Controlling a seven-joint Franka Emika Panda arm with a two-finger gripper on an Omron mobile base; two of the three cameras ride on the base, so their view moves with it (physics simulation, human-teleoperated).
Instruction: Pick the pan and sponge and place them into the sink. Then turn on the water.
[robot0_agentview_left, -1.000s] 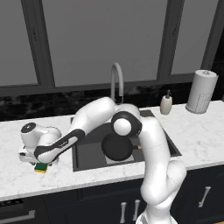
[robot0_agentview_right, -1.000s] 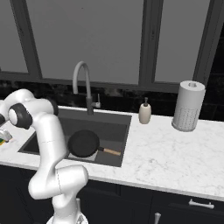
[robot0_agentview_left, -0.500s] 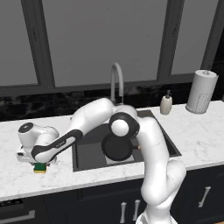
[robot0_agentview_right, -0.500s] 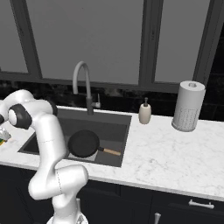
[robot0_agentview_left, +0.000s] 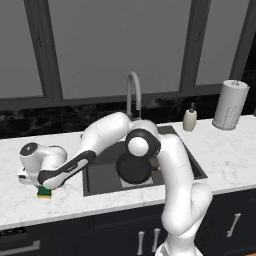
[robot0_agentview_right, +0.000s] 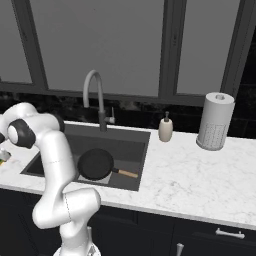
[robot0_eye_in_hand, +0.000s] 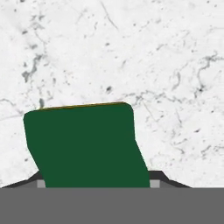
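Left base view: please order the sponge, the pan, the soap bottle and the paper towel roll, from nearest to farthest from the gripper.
1. sponge, at the gripper, left counter.
2. pan, in the sink.
3. soap bottle, behind the sink's right corner.
4. paper towel roll, far right.

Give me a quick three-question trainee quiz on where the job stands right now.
1. True or false: the pan already lies in the sink.
2. Where is the sponge? A) in the sink B) on the counter left of the sink C) beside the paper towel roll
3. Fill in: no ____ runs from the faucet.

Key: 1 true; 2 B; 3 water.
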